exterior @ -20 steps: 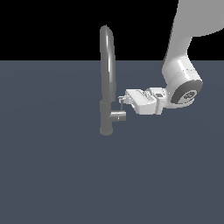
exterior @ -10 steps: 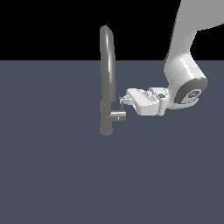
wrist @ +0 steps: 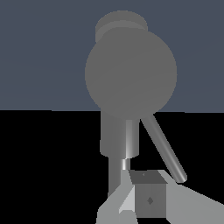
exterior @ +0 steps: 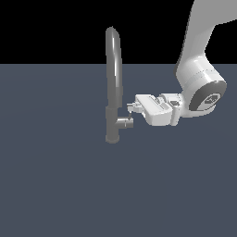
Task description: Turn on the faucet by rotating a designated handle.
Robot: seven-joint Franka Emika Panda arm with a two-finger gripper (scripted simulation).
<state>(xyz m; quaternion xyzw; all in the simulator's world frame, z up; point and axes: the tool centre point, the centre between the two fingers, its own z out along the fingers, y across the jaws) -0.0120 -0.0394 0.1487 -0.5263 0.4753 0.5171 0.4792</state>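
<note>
The faucet [exterior: 113, 83] is a tall grey gooseneck standing upright, with a short side stub [exterior: 125, 123] low on the exterior view's right. My gripper [exterior: 131, 109] comes in level from the right, its tips just above the stub's end and close to the faucet column. In the wrist view the stub's round end [wrist: 131, 72] fills the middle. The handle [wrist: 164, 151], a thin grey pin, slants from the stub toward my fingertips [wrist: 148, 199] and ends right beside them. The fingers look closed together with nothing between them.
A flat dark grey-blue floor [exterior: 55, 185] lies all around the faucet. My white arm [exterior: 201, 88] rises from the gripper toward the upper part of the exterior view's right.
The arm's wrist has shifted slightly toward the exterior view's right and the gripper tips have dropped a little toward the stub. The faucet's handle has begun to turn; the rest of the faucet looks unchanged.
</note>
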